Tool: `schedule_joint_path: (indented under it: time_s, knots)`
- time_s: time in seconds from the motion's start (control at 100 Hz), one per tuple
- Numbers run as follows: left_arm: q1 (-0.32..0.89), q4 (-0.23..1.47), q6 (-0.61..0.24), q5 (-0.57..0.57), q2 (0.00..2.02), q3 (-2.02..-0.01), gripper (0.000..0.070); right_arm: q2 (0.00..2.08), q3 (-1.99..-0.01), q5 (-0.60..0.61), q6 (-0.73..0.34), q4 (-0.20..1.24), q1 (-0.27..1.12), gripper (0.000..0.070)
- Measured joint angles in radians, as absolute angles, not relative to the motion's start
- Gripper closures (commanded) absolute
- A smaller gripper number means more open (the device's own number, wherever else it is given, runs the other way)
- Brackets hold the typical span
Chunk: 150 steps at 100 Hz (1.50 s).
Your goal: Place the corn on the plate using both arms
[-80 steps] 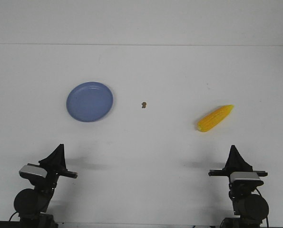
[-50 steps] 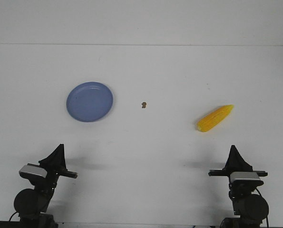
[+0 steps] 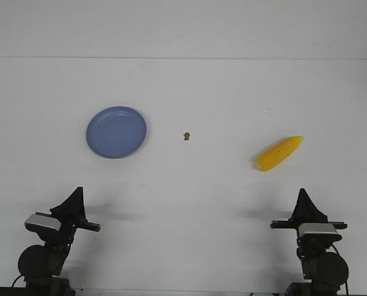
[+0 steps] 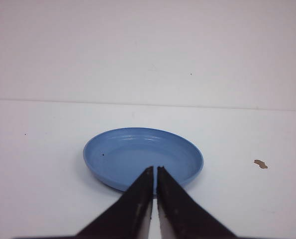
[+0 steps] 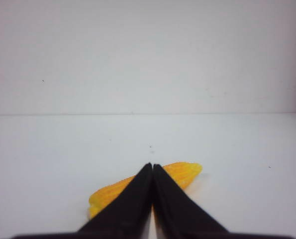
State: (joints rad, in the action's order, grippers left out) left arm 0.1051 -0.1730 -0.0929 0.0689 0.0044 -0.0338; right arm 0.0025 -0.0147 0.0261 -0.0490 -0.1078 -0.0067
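corn (image 3: 279,153) lies right on desk (image 3: 195,203) | plate (image 3: 116,132) left — apart | left hand (image 4: 154,172) pressed together | right hand (image 5: 151,167) pressed together — both near edge

We see a lab-style test setup: a bare white counter (image 3: 189,191) against a plain white wall (image 3: 183,28), with two black arms (image 3: 47,246) mounted at its near edge.
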Motion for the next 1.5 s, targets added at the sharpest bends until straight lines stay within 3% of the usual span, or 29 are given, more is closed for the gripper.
schedule_joint_path:
  time_s: [0.18,0.31,0.55,0.97,1.32,1.42,1.5]
  knots:
    - [0.105,-0.155,-0.107,0.069,0.005,-0.051,0.0688,0.002,-0.017,0.026,-0.070,-0.153,-0.007,0.0700]
    - [0.105,-0.091,-0.158,0.069,0.015,-0.145,0.0688,0.002,-0.063,0.024,-0.101,-0.106,-0.007,0.0700]
    - [0.105,0.101,-0.201,0.069,0.141,-0.391,0.0688,0.089,-0.311,-0.002,-0.140,0.156,-0.007,0.0700]
    - [0.105,0.578,-0.202,0.069,0.619,-0.884,0.0688,0.535,-0.717,-0.001,-0.144,0.555,-0.007,0.0700]
    - [0.105,0.635,-0.201,0.069,0.822,-0.957,0.0688,0.711,-0.789,-0.001,-0.143,0.589,-0.007,0.0698]
    - [0.105,0.636,-0.201,0.069,0.826,-0.957,0.0688,0.711,-0.789,-0.001,-0.143,0.590,-0.007,0.0641]
    - [0.105,0.636,-0.201,0.069,0.825,-0.957,0.0674,0.711,-0.789,-0.001,-0.143,0.590,-0.007,0.0438]
